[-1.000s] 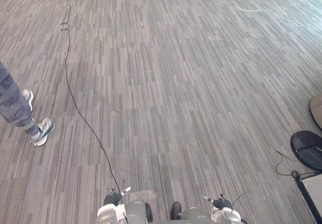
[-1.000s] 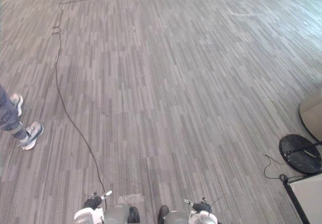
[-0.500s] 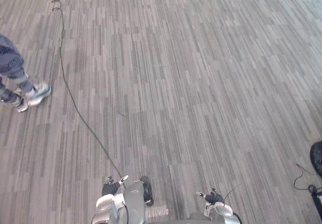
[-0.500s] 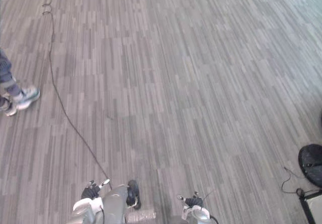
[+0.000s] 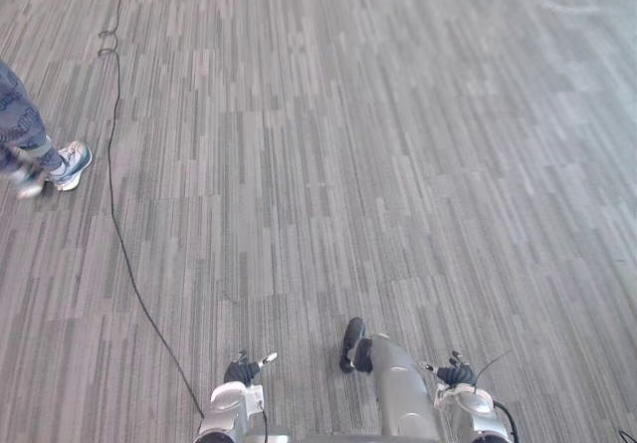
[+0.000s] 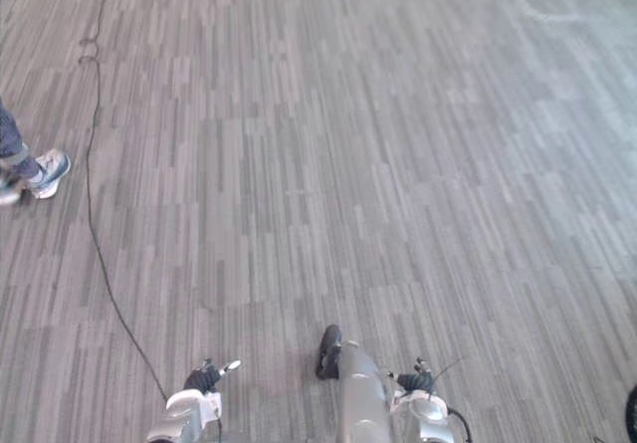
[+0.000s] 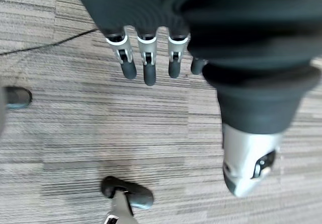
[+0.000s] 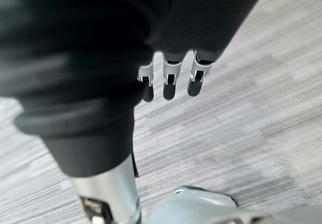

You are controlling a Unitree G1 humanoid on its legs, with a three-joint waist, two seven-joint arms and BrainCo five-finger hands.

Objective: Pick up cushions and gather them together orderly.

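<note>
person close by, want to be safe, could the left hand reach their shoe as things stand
Probably not. The left hand hangs open at the head view's near edge, while the shoe is far off across the carpet; nothing blocks it, only distance.

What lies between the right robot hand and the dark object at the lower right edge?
Nothing: in the right eye view, bare carpet alone separates the right robot hand from the dark object.
</note>
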